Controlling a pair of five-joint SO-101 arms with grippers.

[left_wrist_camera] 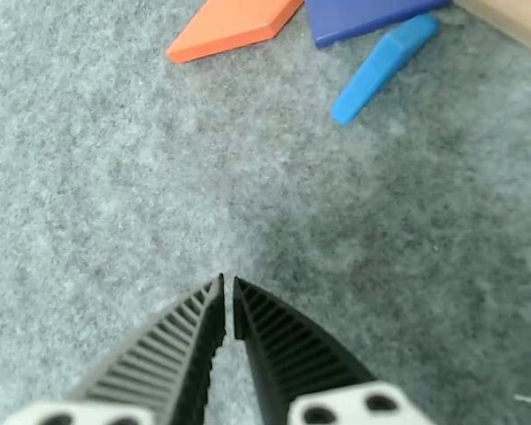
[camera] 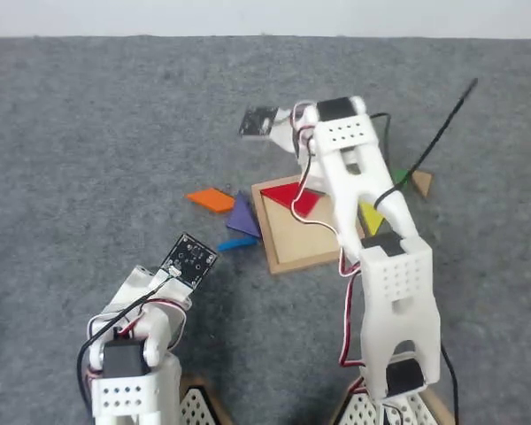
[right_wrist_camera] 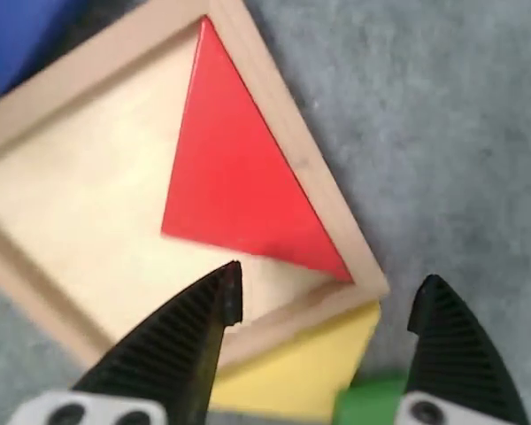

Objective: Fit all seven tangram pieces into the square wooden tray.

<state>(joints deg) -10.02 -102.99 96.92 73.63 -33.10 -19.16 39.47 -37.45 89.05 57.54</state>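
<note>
The square wooden tray lies mid-table with a red triangle in its far corner. To its left lie an orange parallelogram, a purple triangle and a small blue piece. Yellow, green and tan pieces lie to its right. My right gripper hangs open and empty above the tray's rim, by the red triangle and the yellow piece. My left gripper is shut and empty over bare carpet, short of the blue piece and orange piece.
Grey carpet covers the whole table. The right arm stretches over the tray's right side and hides part of the yellow piece. The left arm stays at the near left. Open carpet lies to the left and at the back.
</note>
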